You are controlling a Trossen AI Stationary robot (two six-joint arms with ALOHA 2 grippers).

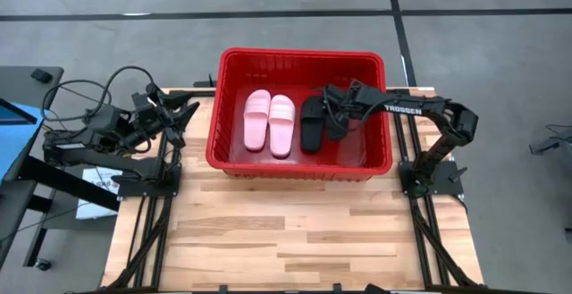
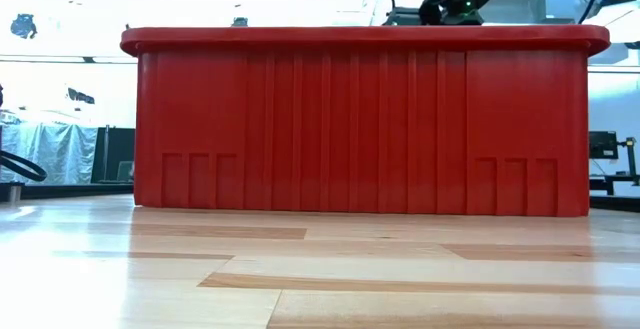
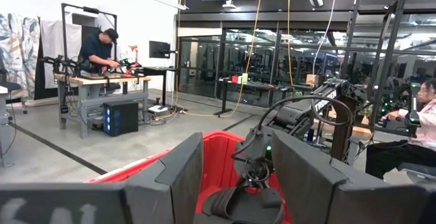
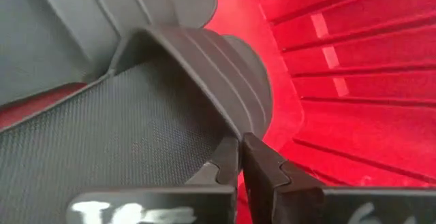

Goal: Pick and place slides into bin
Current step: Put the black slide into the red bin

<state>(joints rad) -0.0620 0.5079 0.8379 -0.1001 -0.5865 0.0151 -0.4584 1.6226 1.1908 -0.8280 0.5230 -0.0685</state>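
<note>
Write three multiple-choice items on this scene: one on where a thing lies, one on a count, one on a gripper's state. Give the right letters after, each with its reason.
1. Where do the two pink slides lie?
A. On the wooden table in front of the bin
B. Side by side in the left half of the red bin
C. On the floor beside the table

2. How many slides show in the bin from above?
A. Two
B. Six
C. Four, two pink and two black

3. How is the right gripper?
A. Shut on the strap of a black slide inside the bin
B. Wide open above bare table
C. Parked outside the bin, empty

Answers: 1 B, the high view shows the pink pair together left of the black slides. 2 C, two pink and two black are visible there. 3 A, the right wrist view shows its fingers pinched on the strap's edge.
</note>
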